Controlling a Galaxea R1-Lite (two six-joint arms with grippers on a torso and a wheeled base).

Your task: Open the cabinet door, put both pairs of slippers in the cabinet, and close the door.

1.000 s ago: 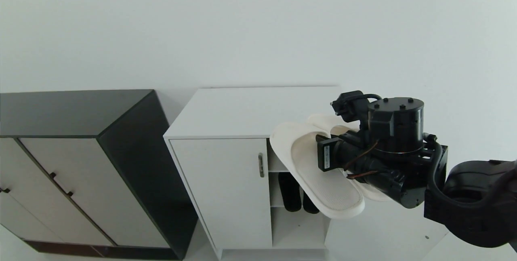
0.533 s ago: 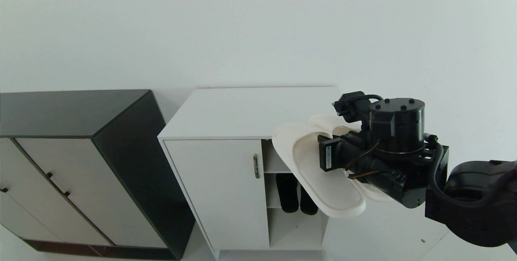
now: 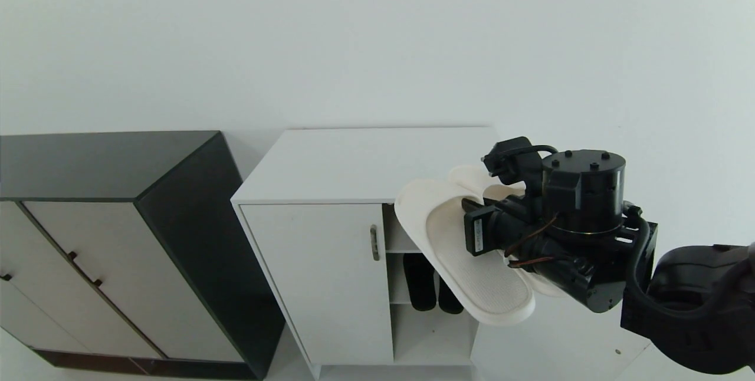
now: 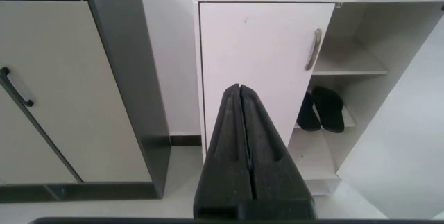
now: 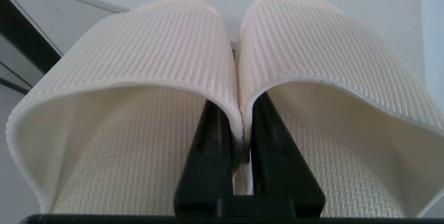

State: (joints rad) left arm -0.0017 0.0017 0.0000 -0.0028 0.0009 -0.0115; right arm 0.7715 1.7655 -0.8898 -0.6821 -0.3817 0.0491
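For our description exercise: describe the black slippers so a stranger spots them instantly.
Start at the white cabinet beside the dark cabinet. In its open right side, the black slippers sit in the middle compartment. Unlike the cream slippers outside, they are dark.

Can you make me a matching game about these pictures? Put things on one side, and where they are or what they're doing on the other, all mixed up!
Things:
1. cream slippers
2. black slippers
3. left gripper
4. dark cabinet

Places or states:
A. shut, holding nothing
B. inside the white cabinet
C. beside the white cabinet, on the robot's left
D. held in the right gripper

Pairs: 1-D, 2-B, 3-A, 4-C.
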